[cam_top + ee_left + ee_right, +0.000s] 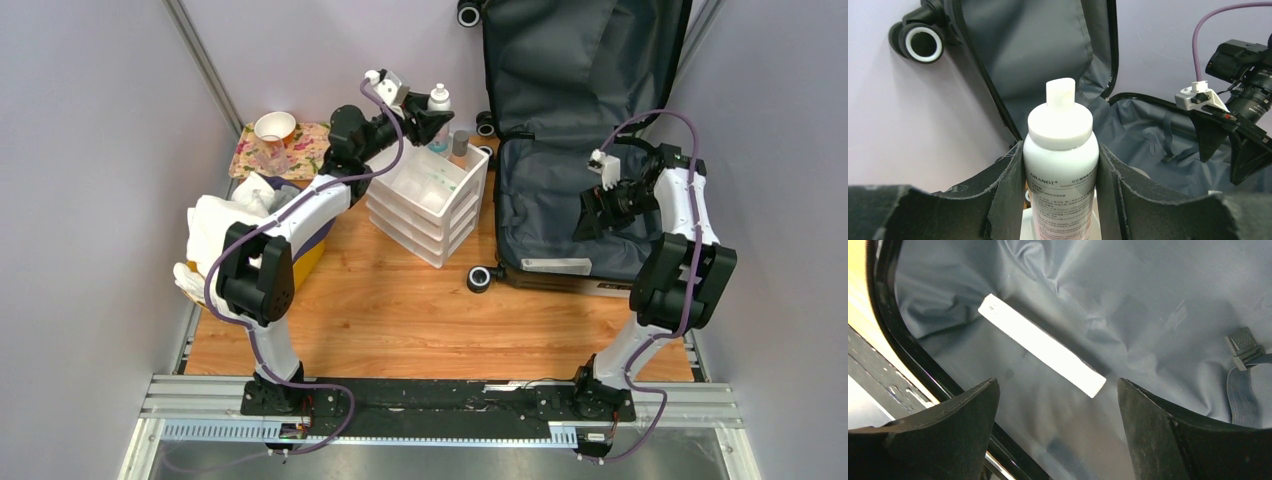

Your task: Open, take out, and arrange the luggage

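Judging it about midway, you have the suitcase open at the counter's far right, left fingers clamping a white bottle above the drawer organizer, right fingers spread wide over a white box not yet taken out.

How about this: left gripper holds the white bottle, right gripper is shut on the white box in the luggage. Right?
No: the right gripper is open, the white box lying ungripped in the luggage, as the right wrist view shows. Rest holds.
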Robot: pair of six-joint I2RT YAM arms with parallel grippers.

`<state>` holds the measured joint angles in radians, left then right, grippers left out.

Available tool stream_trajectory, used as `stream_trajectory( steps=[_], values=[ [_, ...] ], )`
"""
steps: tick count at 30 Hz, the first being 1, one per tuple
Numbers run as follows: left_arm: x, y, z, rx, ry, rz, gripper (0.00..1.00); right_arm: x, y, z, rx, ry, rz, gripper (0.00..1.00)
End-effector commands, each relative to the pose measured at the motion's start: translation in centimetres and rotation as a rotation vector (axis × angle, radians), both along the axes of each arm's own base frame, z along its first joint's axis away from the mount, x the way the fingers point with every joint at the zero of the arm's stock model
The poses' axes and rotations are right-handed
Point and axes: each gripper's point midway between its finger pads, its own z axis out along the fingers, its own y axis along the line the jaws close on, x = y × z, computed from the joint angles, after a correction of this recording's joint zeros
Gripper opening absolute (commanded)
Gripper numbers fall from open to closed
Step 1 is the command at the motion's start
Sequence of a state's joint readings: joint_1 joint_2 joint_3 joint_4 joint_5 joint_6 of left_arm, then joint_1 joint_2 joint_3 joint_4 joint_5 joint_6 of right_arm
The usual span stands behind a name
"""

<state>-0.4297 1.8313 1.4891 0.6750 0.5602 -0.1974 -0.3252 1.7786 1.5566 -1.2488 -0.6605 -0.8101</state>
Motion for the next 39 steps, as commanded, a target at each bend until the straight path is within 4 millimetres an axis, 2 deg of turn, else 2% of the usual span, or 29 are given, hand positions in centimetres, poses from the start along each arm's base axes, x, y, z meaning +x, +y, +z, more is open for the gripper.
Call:
stream_trajectory(
  steps=[1,3,9,11,13,17,21,26,27,30,32,34,37,39],
  values=[
    [-0.2,-0.3,-0.8,0.036,-0.018,-0.007,0.39,-0.9,-0.5,-1.0,-0.08,-0.028,0.166,0.9],
    [-0.3,0.0,-0.6,0.047,-0.028,0.007,0.44,-1.1,-0.4,-1.3,-0.113,-0.025,0.217,0.9],
    [-0.6,0.2,-0.9,0.062,-0.026,0.013,0.45,-1.7,-0.3,-3.0,-0.181,0.011,0.376,0.88],
    [-0.9,0.3,-0.8,0.065,-0.032,0.013,0.66,-1.6,-0.3,-3.4,-0.182,0.03,0.408,0.88],
    [-0.9,0.5,-0.9,0.068,-0.029,0.026,0.78,-2.0,-0.4,-3.6,-0.185,0.055,0.433,0.88],
    [-1.1,1.2,0.5,0.058,-0.041,0.041,0.79,-2.7,-0.8,-4.8,-0.202,0.079,0.501,0.88],
    [-1.3,2.1,2.7,0.045,-0.048,0.07,0.79,-2.2,-1.6,-6.2,-0.299,0.074,0.559,0.88],
    [-1.1,4.4,5.0,0.034,-0.064,0.157,0.8,-1.8,-1.3,-8.0,-0.332,0.109,0.633,0.85],
    [-0.4,5.4,5.0,0.027,-0.052,0.222,0.8,-1.9,-1.4,-8.5,-0.336,0.12,0.642,0.84],
    [0.6,8.0,5.3,0.028,-0.061,0.364,0.81,-1.7,-1.0,-9.8,-0.326,0.143,0.65,0.74],
    [1.0,9.5,5.5,0.031,-0.063,0.438,0.81,-1.4,-0.4,-10.5,-0.317,0.149,0.647,0.61],
    [1.7,11.2,5.7,0.04,-0.069,0.53,0.81,-1.3,0.2,-11.0,-0.314,0.153,0.645,0.56],
    [2.5,13.2,5.5,0.065,-0.073,0.633,0.81,-0.6,1.3,-11.5,-0.299,0.137,0.608,0.47],
    [2.7,14.0,4.5,0.094,-0.067,0.667,0.81,0.4,2.2,-11.5,-0.272,0.099,0.574,0.38]
  ],
)
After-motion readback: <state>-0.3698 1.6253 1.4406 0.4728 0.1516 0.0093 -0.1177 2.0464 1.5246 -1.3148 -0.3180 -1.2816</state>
